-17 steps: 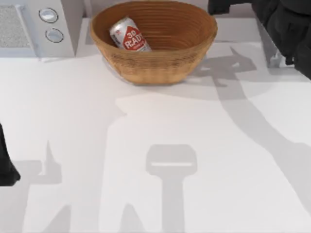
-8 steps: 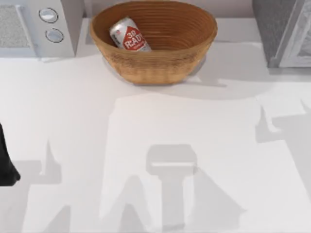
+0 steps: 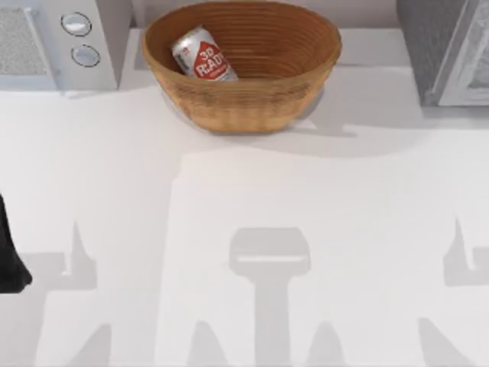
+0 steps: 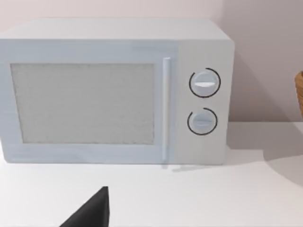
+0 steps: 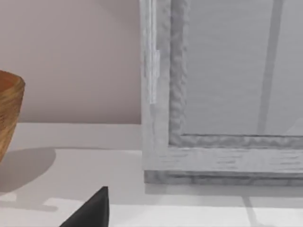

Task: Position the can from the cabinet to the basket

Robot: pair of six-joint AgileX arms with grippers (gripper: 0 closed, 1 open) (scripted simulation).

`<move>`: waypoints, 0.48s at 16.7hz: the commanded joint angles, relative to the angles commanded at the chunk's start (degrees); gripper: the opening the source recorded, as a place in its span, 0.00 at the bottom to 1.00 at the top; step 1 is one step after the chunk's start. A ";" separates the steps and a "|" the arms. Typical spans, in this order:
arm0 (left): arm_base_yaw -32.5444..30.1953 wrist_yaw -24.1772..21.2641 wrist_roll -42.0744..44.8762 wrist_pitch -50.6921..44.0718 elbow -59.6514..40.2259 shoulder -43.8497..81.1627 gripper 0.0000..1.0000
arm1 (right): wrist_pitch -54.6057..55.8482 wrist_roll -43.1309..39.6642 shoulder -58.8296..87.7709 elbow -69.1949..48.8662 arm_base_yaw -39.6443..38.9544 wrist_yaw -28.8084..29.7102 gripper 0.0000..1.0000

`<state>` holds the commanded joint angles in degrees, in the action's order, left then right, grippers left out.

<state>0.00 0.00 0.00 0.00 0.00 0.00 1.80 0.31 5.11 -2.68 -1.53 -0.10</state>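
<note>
The can (image 3: 203,55), red and white with a silver top, lies tilted inside the basket (image 3: 252,103), against its left inner wall. The brown wicker basket stands at the back middle of the table; its rim also shows in the left wrist view (image 4: 299,94) and the right wrist view (image 5: 9,113). My left arm (image 3: 9,260) is parked at the table's left edge, far from the basket. A dark part of my left gripper (image 4: 90,213) faces the microwave. A dark part of my right gripper (image 5: 90,213) faces the cabinet (image 5: 222,94), well back from it.
A white microwave (image 3: 57,42) stands at the back left, beside the basket. The grey cabinet (image 3: 447,50) stands at the back right. Arm shadows fall across the white tabletop (image 3: 244,199).
My right arm has drawn back from the back right corner and left the top view; its shadow has slid to the lower right. The can, the basket and my left arm have not moved.
</note>
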 joint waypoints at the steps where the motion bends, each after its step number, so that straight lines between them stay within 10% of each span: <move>1: 0.00 0.00 0.00 0.00 0.00 0.00 1.00 | -0.71 -0.08 -2.13 1.12 0.61 -0.02 1.00; 8: 0.00 0.00 0.00 0.00 0.00 0.00 1.00 | -1.71 -0.28 -4.91 2.51 1.34 0.12 1.00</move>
<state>0.00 0.00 0.00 0.00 0.00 0.00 0.09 0.02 0.20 -0.17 -0.19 0.02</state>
